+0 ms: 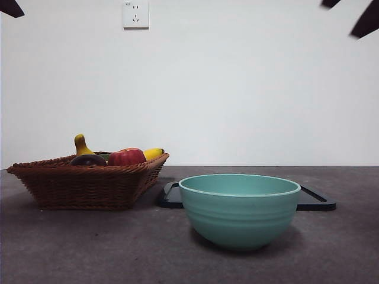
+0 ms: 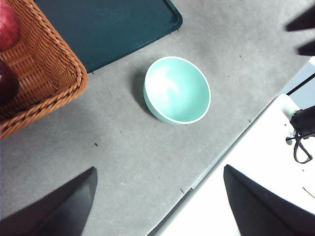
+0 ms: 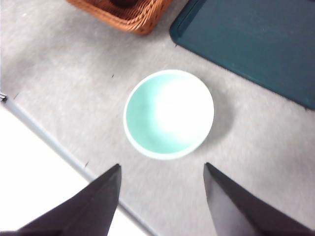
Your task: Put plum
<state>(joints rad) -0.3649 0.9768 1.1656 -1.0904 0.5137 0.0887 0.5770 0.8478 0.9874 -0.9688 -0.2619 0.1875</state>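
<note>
The plum point(image 1: 88, 160), dark and glossy, lies in the wicker basket point(image 1: 71, 186) at the table's left, beside a red apple point(image 1: 126, 157). In the left wrist view the plum point(image 2: 7, 81) shows as a dark shape at the basket's point(image 2: 47, 69) edge. My left gripper point(image 2: 160, 169) hangs open and holds nothing, high over the table near the teal bowl point(image 2: 177, 90). My right gripper point(image 3: 162, 165) is also open and holds nothing, high above the same bowl point(image 3: 169, 113). Both arms appear in the front view only as black tips at the top corners.
The teal bowl point(image 1: 239, 207) stands near the front at the middle. A dark flat tray point(image 1: 317, 201) lies behind it, next to the basket. Yellow fruits point(image 1: 81, 144) also sit in the basket. The table's edge point(image 3: 54, 142) runs close to the bowl.
</note>
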